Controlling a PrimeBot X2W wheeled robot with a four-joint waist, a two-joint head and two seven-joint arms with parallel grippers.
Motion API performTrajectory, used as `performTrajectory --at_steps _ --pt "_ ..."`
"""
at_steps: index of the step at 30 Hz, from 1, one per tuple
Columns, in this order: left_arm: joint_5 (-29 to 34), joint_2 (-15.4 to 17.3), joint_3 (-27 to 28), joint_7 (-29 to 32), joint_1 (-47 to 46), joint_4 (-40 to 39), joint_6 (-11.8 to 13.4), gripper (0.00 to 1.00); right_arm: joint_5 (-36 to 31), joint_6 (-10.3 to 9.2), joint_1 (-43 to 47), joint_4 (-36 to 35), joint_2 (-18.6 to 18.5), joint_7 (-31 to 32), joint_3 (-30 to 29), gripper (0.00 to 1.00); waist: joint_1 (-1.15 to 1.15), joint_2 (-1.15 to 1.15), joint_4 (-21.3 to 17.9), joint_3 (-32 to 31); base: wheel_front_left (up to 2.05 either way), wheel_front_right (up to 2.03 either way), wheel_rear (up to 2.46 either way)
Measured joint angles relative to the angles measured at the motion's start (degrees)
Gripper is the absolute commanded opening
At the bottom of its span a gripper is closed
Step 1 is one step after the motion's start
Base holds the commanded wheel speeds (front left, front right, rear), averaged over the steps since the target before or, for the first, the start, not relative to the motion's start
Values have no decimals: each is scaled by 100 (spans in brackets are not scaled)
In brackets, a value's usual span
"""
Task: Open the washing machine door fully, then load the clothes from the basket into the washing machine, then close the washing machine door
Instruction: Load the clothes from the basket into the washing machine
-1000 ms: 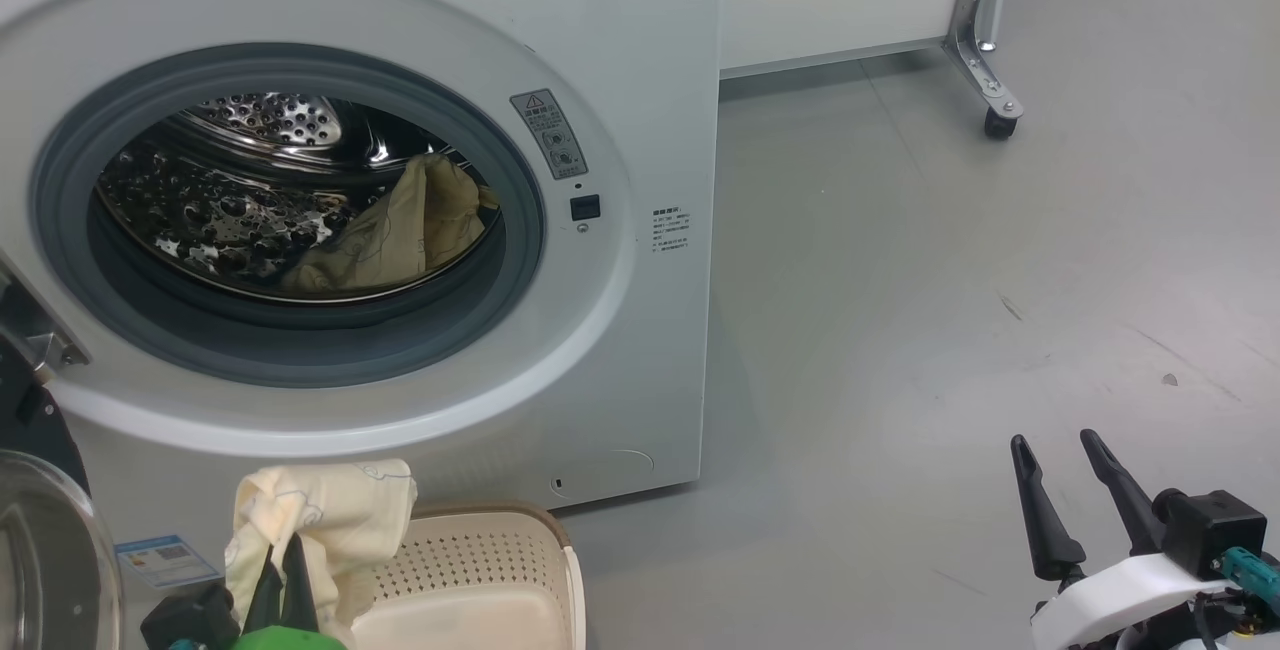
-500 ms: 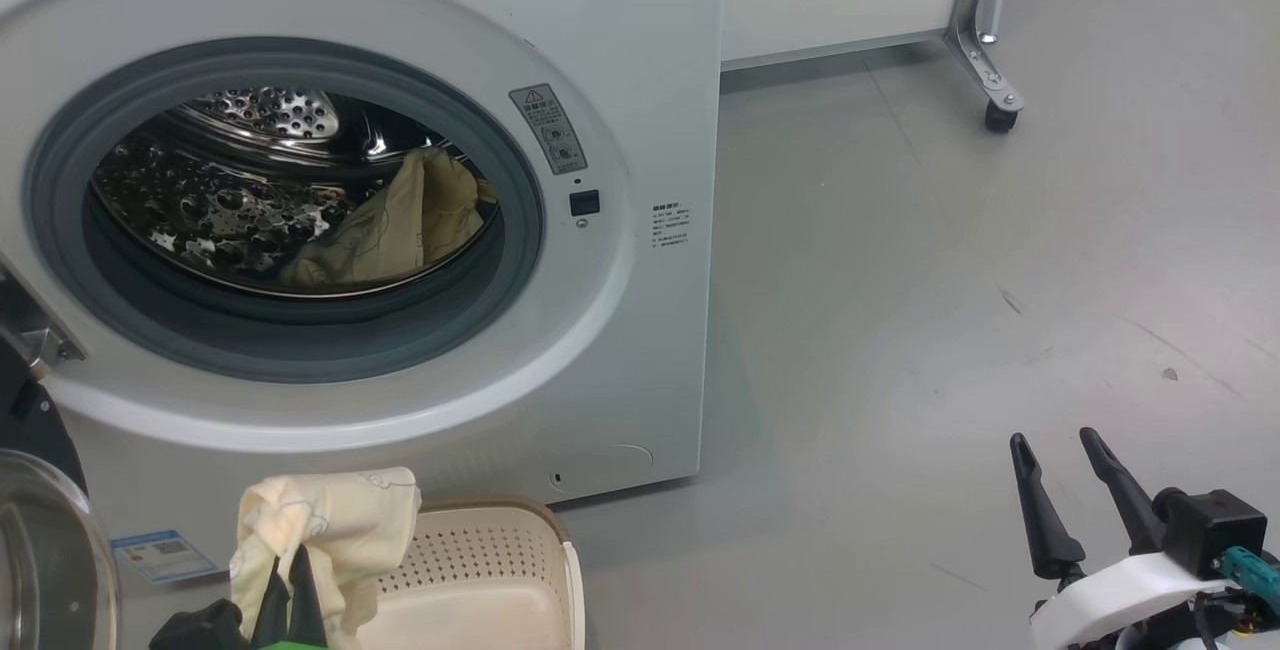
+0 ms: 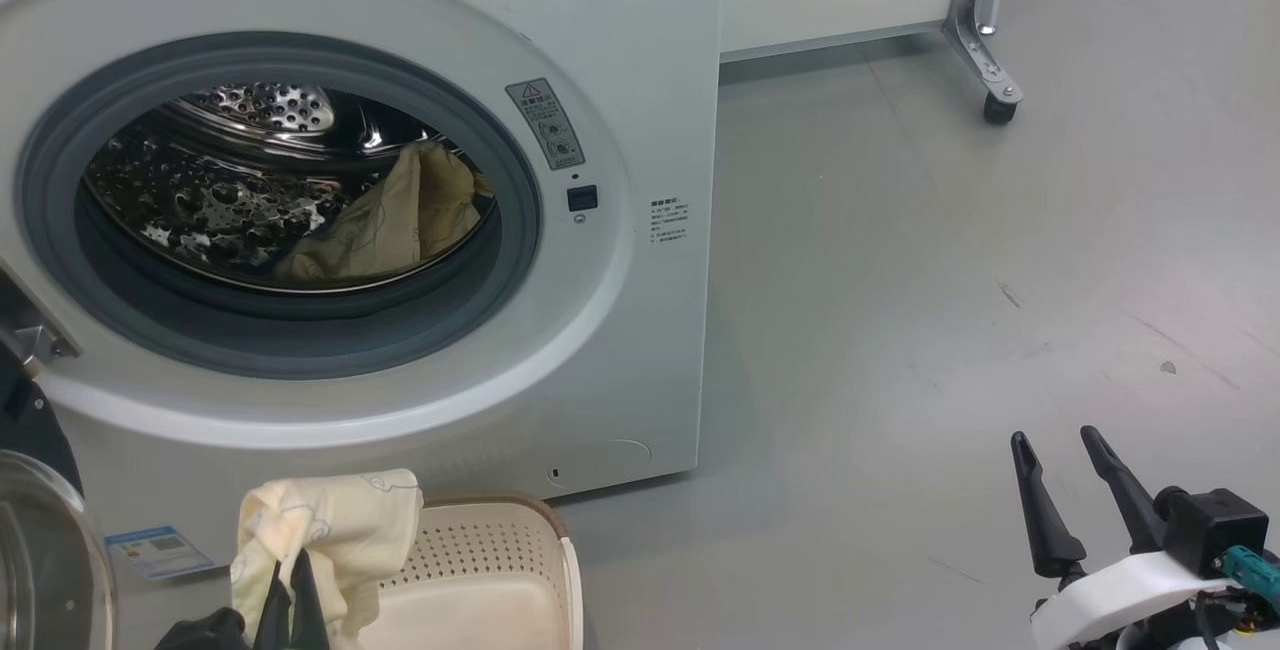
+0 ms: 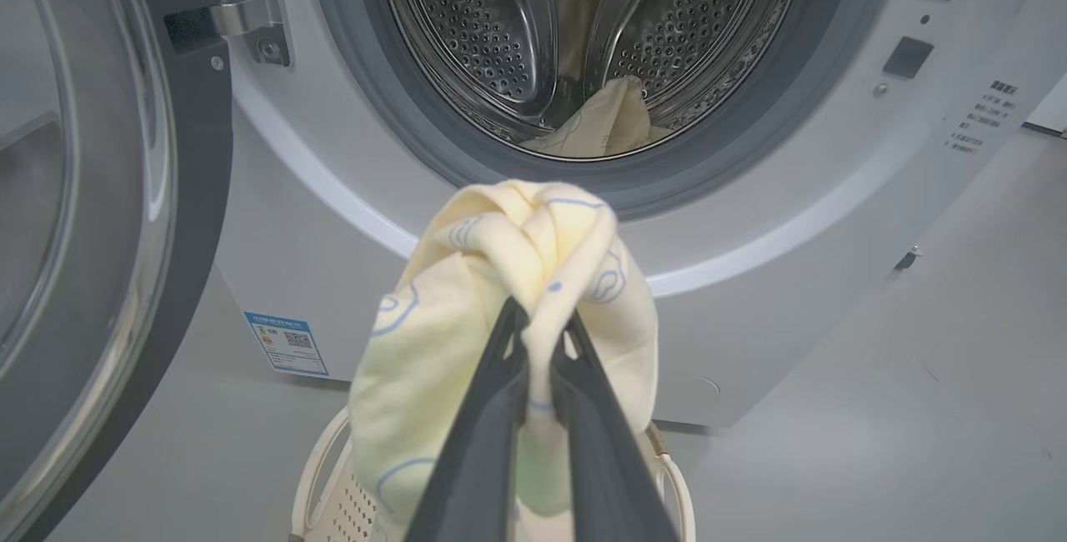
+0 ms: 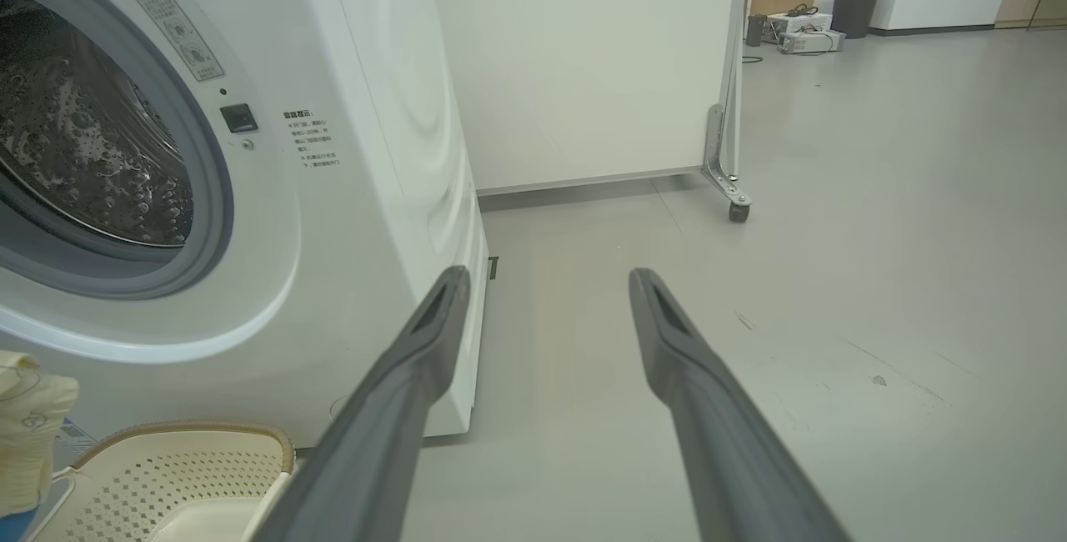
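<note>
Pinching garment, left end effector, basket probably beneath, clearer from head

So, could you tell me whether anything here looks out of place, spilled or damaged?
Nothing stands out. The washing machine door stands open, one cream garment lies in the drum, and the left gripper is shut on a second garment above the basket. The floor has just faint scuff marks.

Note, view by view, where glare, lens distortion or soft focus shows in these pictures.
Head view: bright glints speckle the steel drum. Left wrist view: reflections streak the washing machine door glass. Right wrist view: the side edge of the washing machine curves; the right end effector looms large, slightly soft.
</note>
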Motion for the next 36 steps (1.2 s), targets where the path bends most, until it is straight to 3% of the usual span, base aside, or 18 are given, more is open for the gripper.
performTrajectory --at_steps 10,23,36 --pt "-2 2 8 0 42 -165 64 0 0 0 -2 -7 12 0 57 100 0 0 -42 51 0 0 0" --pt "-24 9 158 0 -4 -313 162 0 1 0 -13 -12 104 0 103 100 0 0 -377 154 0 0 0" --pt "113 198 334 99 -911 -547 232 0 55 0 -240 -164 201 0 68 100 0 0 -621 726 0 0 0"
